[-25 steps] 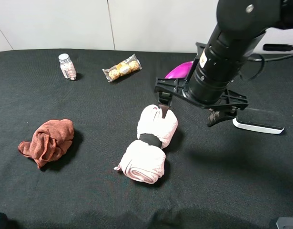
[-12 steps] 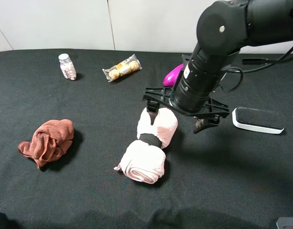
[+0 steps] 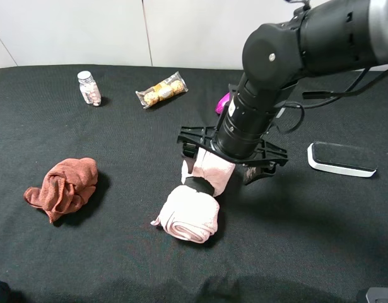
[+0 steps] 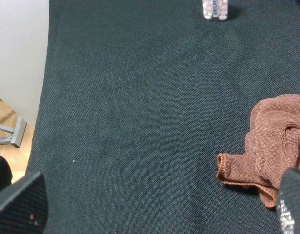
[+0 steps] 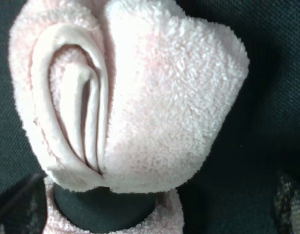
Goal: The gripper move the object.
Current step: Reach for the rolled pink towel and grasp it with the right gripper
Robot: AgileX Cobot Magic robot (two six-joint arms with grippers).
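Close above a rolled pink towel [image 5: 159,107], filling most of the view. Fluffy terry pile across the outer wrap. Beside it, smoother inner layers folded in tight loops around a narrow dark crease. Cinched by a black band [image 5: 103,212], with a little more pink pile bulging out just past it. Underneath and all around, black woven cloth [image 5: 271,97], deep in shadow right beside the roll. Flanking the banded part, blurred dark fingertips [image 5: 18,209] of the right gripper [image 5: 154,209], spread wide, one on each side, with the towel between them. Too blurred to tell touching from just clear of the pile.
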